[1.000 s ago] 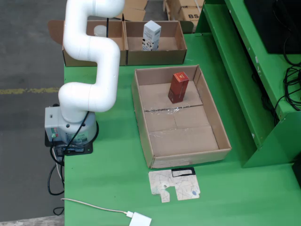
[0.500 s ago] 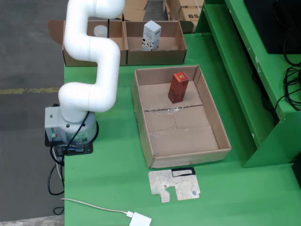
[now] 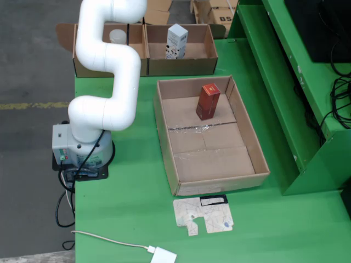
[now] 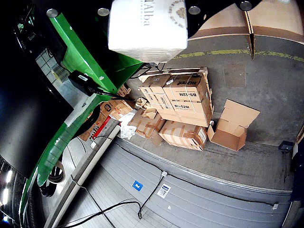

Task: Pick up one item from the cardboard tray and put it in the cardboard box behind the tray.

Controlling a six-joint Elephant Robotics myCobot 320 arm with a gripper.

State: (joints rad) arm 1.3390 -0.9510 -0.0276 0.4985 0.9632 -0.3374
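White adapter with its cable lies nearest. White carton (image 3: 176,41) stands upright in the far box (image 3: 203,63), right compartment, not beneath the gripper; jaws apparently hold another white carton. Red carton (image 3: 208,101) stands in the tray (image 3: 169,139).

The tray (image 3: 258,159) is brown cardboard, rough and dull, with shiny tape. The red box (image 3: 208,101) looks glossy. The counter (image 3: 126,213) is smooth green. The arm (image 3: 107,60) is shiny white plastic.

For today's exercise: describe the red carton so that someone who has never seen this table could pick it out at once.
In the fixed view, find the big open cardboard tray in the middle of the green table. The red carton stands upright at its far end. It is the only thing in the tray, and the only red item.
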